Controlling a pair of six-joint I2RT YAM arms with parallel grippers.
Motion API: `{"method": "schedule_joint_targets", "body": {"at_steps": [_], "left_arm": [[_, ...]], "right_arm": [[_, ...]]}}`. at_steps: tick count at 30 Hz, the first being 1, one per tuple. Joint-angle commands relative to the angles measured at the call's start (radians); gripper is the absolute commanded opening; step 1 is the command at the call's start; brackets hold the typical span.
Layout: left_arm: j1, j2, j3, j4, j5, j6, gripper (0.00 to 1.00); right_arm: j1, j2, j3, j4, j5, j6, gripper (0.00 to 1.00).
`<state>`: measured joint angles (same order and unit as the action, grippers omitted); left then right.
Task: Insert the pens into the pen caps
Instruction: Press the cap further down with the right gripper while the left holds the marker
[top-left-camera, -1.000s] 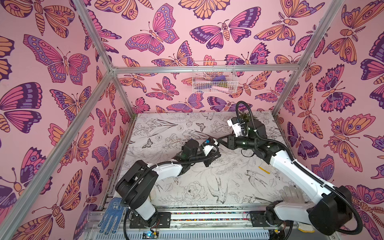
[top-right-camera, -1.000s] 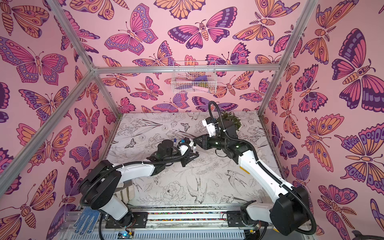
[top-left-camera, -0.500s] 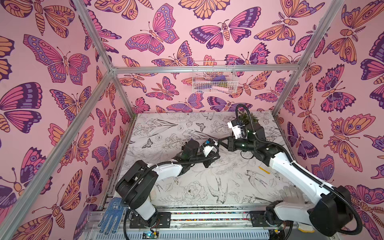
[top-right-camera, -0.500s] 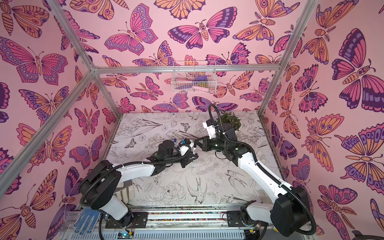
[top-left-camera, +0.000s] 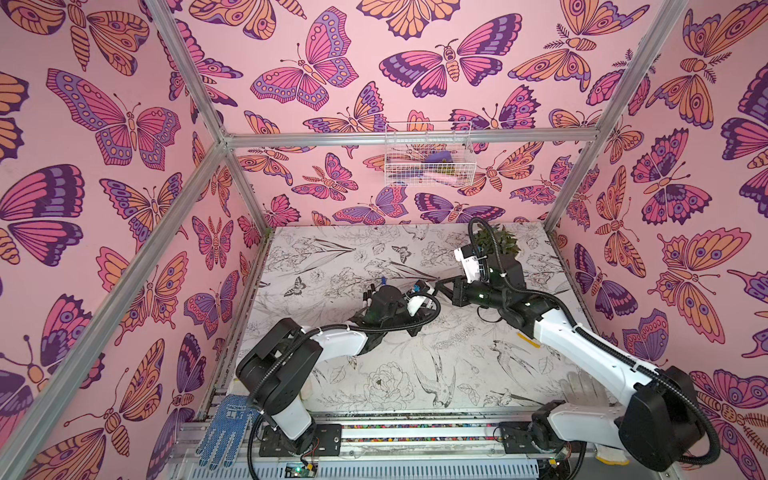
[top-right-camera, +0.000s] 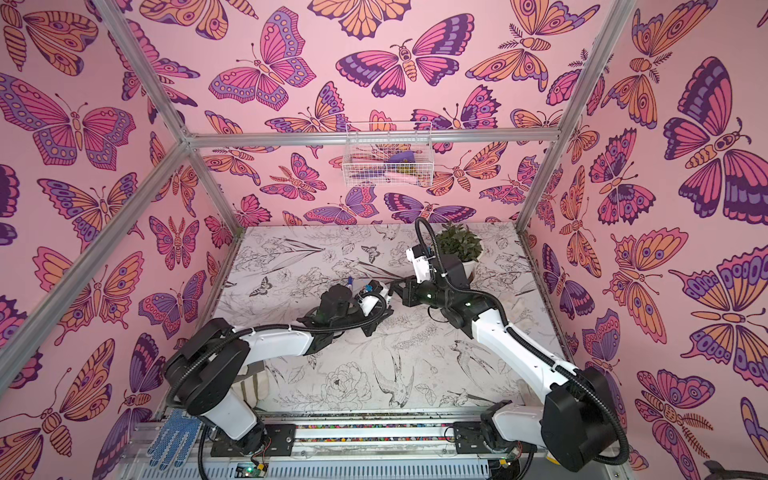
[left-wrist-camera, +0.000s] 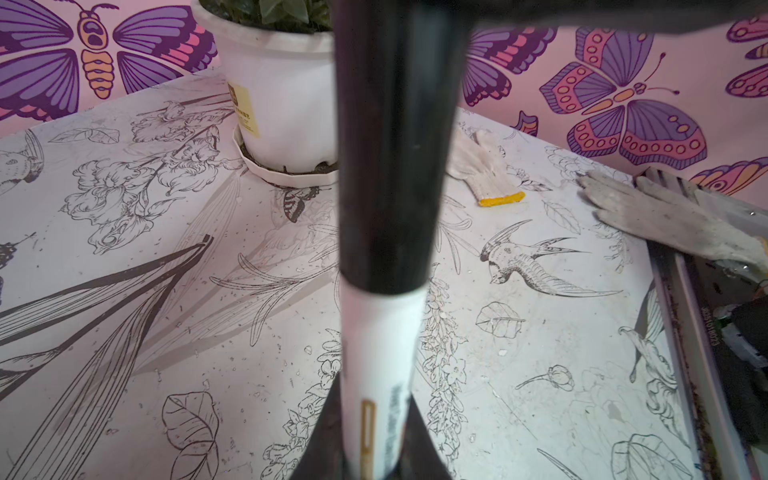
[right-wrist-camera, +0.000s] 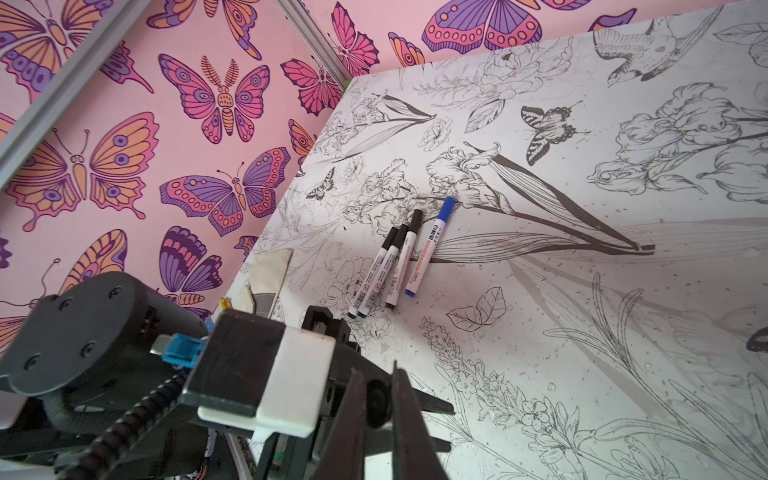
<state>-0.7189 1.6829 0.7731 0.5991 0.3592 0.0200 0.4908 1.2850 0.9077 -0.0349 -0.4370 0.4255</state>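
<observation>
My left gripper (left-wrist-camera: 374, 395) is shut on the white barrel of a pen (left-wrist-camera: 378, 353), held just above the table. A black pen cap (left-wrist-camera: 390, 166) sits on the pen's far end. My right gripper (right-wrist-camera: 376, 374) is shut on that cap, seen end-on as a black cap (right-wrist-camera: 378, 401) between its fingers. In both top views the two grippers meet tip to tip at mid-table, the left gripper (top-left-camera: 430, 289) beside the right gripper (top-left-camera: 442, 287). Three black-capped pens (right-wrist-camera: 390, 266) and a blue-capped pen (right-wrist-camera: 428, 245) lie side by side on the table, partly hidden behind the left wrist in a top view (top-left-camera: 368, 296).
A potted plant (top-left-camera: 496, 245) in a white pot (left-wrist-camera: 282, 104) stands at the back right. A white glove with a yellow cuff (left-wrist-camera: 486, 170) and a grey glove (left-wrist-camera: 665, 216) lie on the right. A blue glove (top-left-camera: 226, 428) hangs at the front left. A wire basket (top-left-camera: 428, 156) hangs on the back wall.
My right gripper has stayed at the pen's end and come down slightly. The left gripper has kept still with the pen.
</observation>
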Motion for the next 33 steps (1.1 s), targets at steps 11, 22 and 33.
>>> {"method": "schedule_joint_targets", "body": {"at_steps": [11,22,33], "left_arm": [[0.035,0.184,0.085,0.435,-0.154,-0.019,0.0],[0.039,0.284,0.017,0.599,-0.163,-0.076,0.0],[0.044,0.314,-0.008,0.64,-0.177,-0.094,0.0]], "right_arm": [[0.093,0.116,-0.108,-0.329,-0.092,-0.059,0.02],[0.111,0.247,-0.063,-0.467,-0.051,-0.085,0.0],[0.155,0.395,-0.025,-0.617,-0.03,-0.12,0.0]]}}
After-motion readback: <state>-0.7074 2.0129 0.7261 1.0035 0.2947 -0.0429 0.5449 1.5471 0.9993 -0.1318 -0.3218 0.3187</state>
